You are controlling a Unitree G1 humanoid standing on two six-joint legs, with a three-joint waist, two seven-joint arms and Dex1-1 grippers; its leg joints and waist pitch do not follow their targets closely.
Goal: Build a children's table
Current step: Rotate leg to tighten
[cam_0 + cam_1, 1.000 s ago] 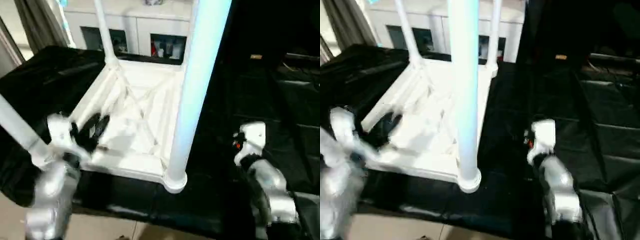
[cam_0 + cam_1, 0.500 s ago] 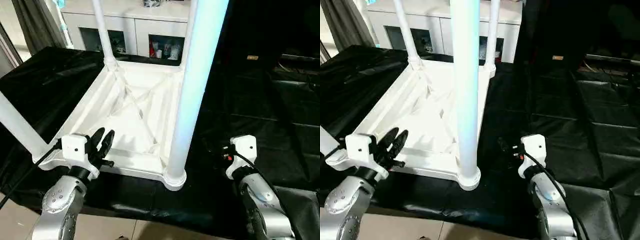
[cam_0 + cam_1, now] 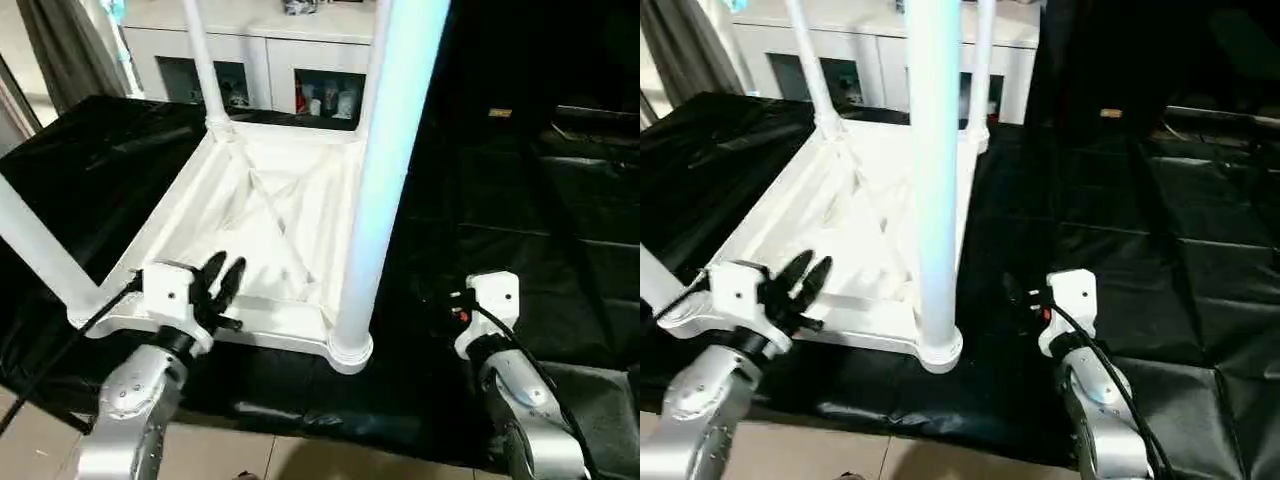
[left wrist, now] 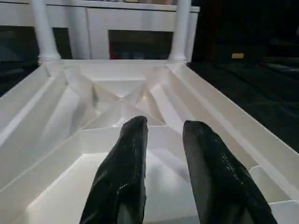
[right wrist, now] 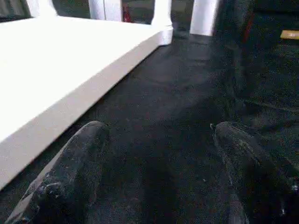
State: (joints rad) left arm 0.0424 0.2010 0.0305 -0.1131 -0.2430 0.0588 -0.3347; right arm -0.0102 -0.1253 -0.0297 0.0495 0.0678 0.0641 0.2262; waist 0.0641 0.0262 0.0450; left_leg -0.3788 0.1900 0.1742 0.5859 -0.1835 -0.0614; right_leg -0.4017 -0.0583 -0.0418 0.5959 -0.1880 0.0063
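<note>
The children's table [image 3: 270, 215] lies upside down on the black-sheeted table, its white legs pointing up. One thick leg [image 3: 385, 180] rises from the near right corner socket, another [image 3: 40, 255] from the near left, and thinner-looking ones [image 3: 200, 60] stand at the far end. My left gripper [image 3: 222, 275] hovers over the near rim of the white top, its fingers [image 4: 133, 154] a little apart with nothing between them. My right gripper [image 5: 159, 128] is open wide just above the black sheet, to the right of the table's long side rim [image 5: 70, 88], touching nothing.
A white glass-door cabinet [image 3: 270, 60] stands behind the black-sheeted table [image 3: 530, 210]. A grey curtain [image 3: 60, 50] hangs at the back left. The black table's front edge runs just below both grippers, with the light floor [image 3: 250, 460] beneath.
The picture has steadied after a camera shake. My left gripper has edged slightly forward and to the right over the near rim. The right gripper has also shifted a little.
</note>
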